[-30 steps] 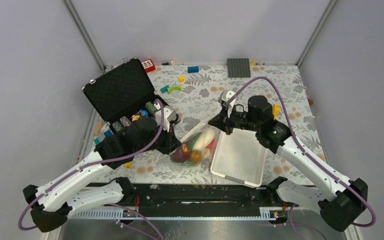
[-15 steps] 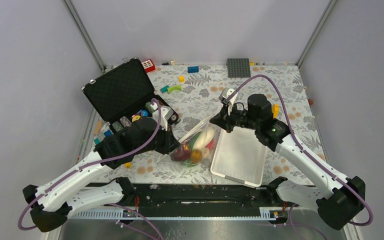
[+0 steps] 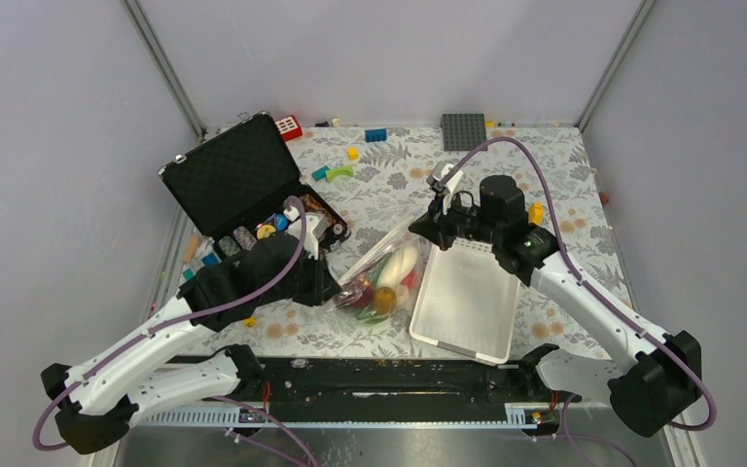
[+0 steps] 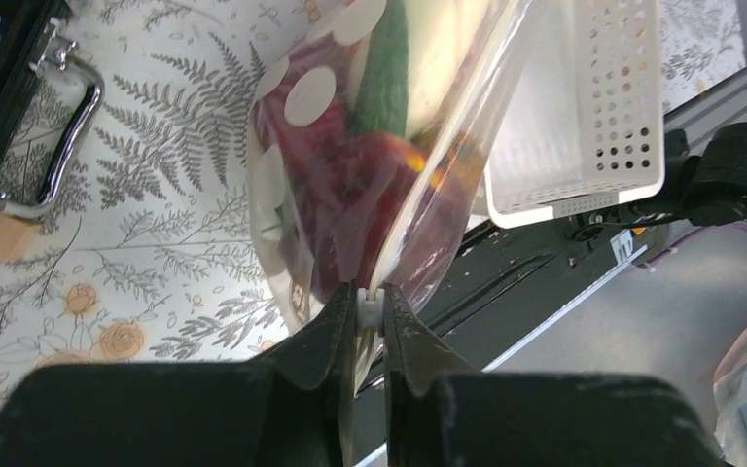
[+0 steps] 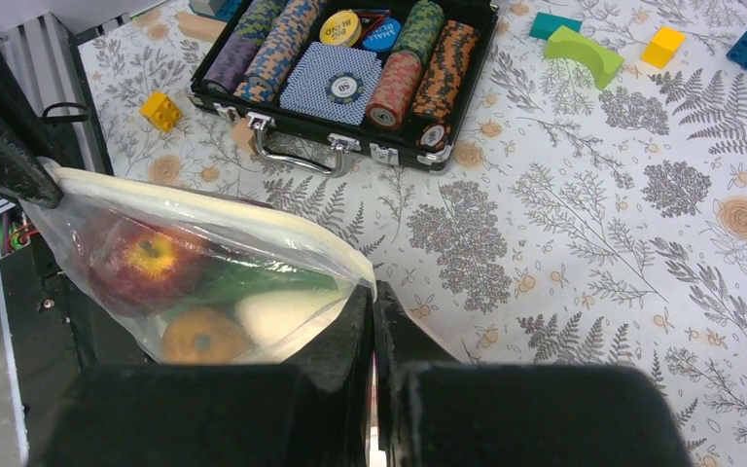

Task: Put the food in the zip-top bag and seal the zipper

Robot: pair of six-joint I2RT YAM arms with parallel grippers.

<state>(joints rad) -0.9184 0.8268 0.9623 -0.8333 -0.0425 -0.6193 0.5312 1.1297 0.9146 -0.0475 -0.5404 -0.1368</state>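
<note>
While both arms carry it, the zip-top bag (image 3: 381, 277) hangs stretched between the two grippers over the floral table (image 3: 554, 165), just beside the left long side of the white basket (image 3: 467, 306). Whether its underside touches the table cannot be told.

1. Contents. The food (image 5: 204, 292) lies inside the bag: a red fruit (image 5: 141, 258), a long green pepper (image 5: 258, 277), a white radish (image 3: 401, 263) and an orange-brown piece (image 5: 199, 336). All sit low in the pouch, below the mouth edge.
2. Zipper. The zipper (image 5: 214, 209) runs along the upper edge, taut from one gripper to the other. Whether it is pressed closed along its whole length cannot be told.
3. Left gripper (image 4: 370, 297). The fingers are clamped on the near-left end of the mouth edge, with the film pinched between the tips.
4. Right gripper (image 5: 372, 292). The fingers are closed tight on the far-right end of the same edge, above the far end of the basket.
5. Surroundings. An open black case (image 3: 233, 175) stands to the left, a short way from the bag, holding rolls of poker chips (image 5: 399, 83). A green arch brick (image 5: 584, 49) and a grey baseplate (image 3: 464, 131) lie toward the far edge of the table.
</note>
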